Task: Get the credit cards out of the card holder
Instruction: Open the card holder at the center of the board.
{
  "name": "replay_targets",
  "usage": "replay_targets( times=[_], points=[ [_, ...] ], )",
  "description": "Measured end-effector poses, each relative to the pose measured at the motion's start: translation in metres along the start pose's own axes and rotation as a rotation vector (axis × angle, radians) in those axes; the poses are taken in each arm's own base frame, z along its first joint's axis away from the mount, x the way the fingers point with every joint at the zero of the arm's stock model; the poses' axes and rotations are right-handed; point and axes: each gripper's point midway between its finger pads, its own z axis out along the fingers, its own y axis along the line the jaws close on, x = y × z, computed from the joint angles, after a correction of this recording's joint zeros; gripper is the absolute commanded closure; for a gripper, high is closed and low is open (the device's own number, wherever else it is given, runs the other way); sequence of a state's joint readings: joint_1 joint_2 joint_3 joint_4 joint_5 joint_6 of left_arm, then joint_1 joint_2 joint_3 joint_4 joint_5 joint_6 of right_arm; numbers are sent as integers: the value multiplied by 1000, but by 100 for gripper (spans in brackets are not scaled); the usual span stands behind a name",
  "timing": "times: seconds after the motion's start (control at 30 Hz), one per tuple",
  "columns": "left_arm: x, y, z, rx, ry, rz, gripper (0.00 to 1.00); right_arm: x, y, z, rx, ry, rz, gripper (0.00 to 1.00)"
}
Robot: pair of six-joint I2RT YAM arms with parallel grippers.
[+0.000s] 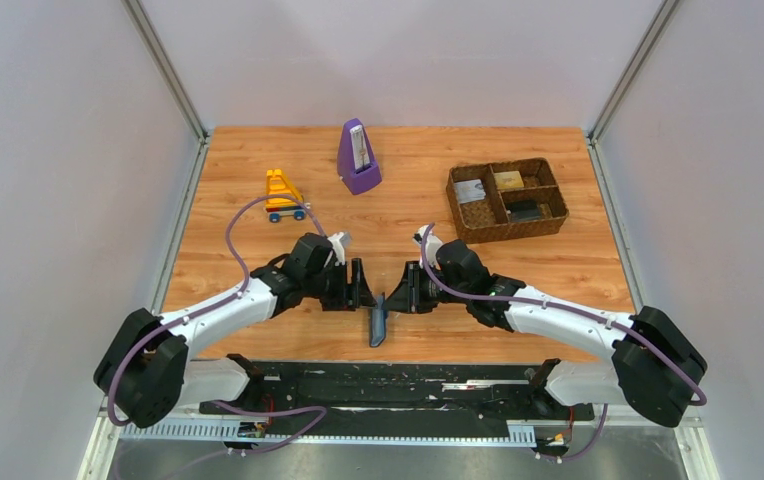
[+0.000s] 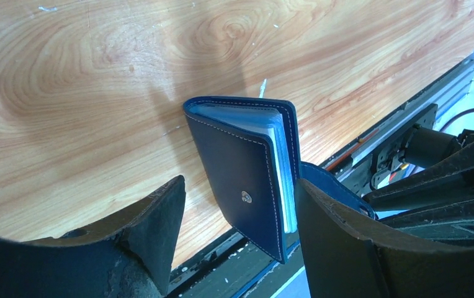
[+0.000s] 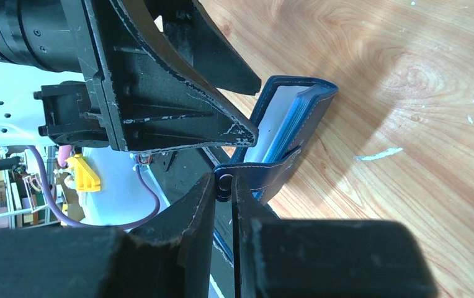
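Seeing the left hand (image 1: 360, 287) spread wide, straddling the card holder (image 2: 234, 167) with one finger (image 2: 160, 230) clear of its front cover. Standing on edge, part-open, near the front of the tabletop (image 1: 258, 170), right between both hands, clear-blue pages (image 2: 282, 167) stacked together. Over on the right, got the right hand (image 3: 223, 186) pinched narrow on the holder's snap tab (image 3: 256, 171).

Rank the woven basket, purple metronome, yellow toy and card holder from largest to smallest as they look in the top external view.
1. woven basket
2. purple metronome
3. yellow toy
4. card holder, though it is seen edge-on, so its true size is unsure
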State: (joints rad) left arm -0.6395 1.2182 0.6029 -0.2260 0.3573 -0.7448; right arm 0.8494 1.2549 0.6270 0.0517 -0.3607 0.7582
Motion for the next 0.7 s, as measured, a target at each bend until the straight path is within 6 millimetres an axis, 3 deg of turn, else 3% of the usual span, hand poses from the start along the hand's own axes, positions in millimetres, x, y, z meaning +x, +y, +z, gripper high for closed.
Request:
replay_targets(
  times=[0.7],
  points=[
    [-2,1,7,6,-2,3,35,-2,4,0,-18,-5,-6,100]
  ],
)
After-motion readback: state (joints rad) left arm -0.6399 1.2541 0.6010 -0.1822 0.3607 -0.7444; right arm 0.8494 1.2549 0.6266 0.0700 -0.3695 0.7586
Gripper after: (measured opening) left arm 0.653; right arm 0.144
